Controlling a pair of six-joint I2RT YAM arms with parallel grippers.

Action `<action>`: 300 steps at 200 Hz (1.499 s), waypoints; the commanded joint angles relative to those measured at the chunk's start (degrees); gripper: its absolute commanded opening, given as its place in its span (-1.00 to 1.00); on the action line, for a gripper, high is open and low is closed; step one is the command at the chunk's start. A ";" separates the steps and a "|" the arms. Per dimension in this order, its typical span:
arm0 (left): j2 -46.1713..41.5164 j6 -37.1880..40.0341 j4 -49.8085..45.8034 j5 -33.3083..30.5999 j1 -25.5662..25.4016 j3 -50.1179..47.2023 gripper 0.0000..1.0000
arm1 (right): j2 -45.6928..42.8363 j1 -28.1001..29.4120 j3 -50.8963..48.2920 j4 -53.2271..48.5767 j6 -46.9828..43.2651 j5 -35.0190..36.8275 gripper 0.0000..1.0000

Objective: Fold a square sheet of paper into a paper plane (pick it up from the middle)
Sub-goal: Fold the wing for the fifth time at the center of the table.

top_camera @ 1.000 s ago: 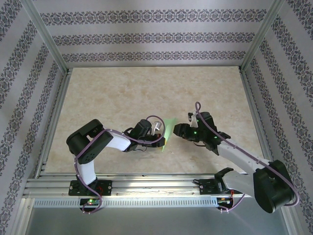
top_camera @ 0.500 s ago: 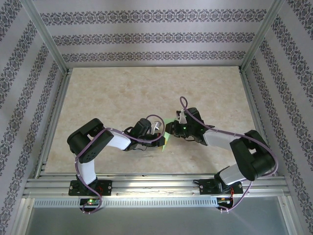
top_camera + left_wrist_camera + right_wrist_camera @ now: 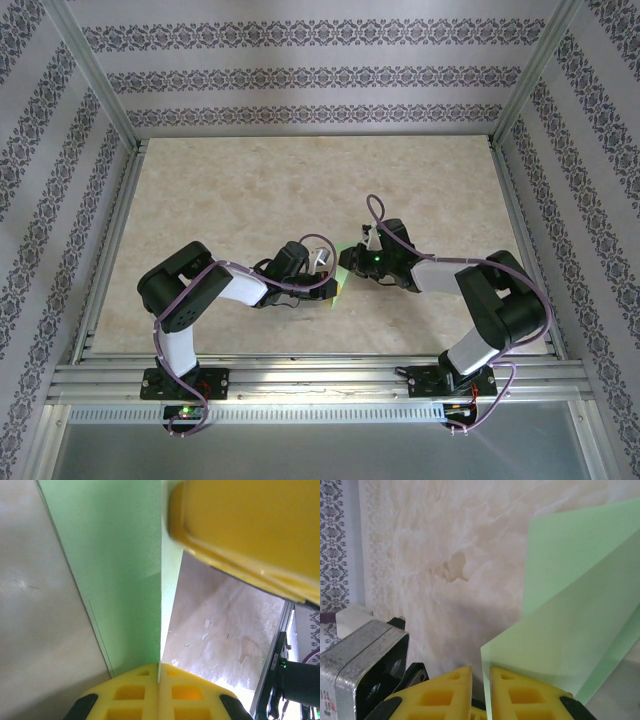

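Left gripper (image 3: pixel 159 669): yellow pads pressed together, pinching the green paper sheet (image 3: pixel 125 570) at its bottom edge. From this gripper the sheet runs straight ahead and away as a tall panel. A vertical crease line sits right above the seam between the pads. The wider face is left of that crease and a narrow strip is right of it. Up and to the right of the pads, one yellow finger (image 3: pixel 240 525) of the other arm is against the sheet's upper part. Beige marble table (image 3: pixel 225 635) shows behind the sheet, right of the gripper.

Right gripper (image 3: pixel 481 676): pads nearly closed, a thin edge of the same sheet between them but not yet pinched. From these pads the paper spreads up and to the right in two overlapping layers, front one paler, back one standing higher. A grey metal block (image 3: pixel 362 665) sits just left of the right gripper's pads, close beside them.

Top view: both grippers meet tip to tip near the table's middle, the sheet standing on edge between them and off the table surface. It shows as a slim green sliver just in front of the left gripper's tips. The pad contact is too small there to judge, so the grip comes from the wrist views. Both arms reach inward, elbows bent.
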 commanded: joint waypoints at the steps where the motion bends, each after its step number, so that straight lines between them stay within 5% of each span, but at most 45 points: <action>1: 2.20 1.06 -6.22 3.47 -0.32 -0.64 -1.00 | 1.22 -0.86 -0.01 1.70 -0.41 -1.56 -0.66; 263: 2.36 4.95 -12.79 5.59 0.15 0.86 -1.00 | 9.62 -3.75 2.19 -3.08 -4.36 -3.41 -0.71; 300: 0.07 4.26 -12.61 7.09 0.16 0.74 -0.81 | 10.29 -3.76 1.66 -4.02 -4.27 -2.71 -0.71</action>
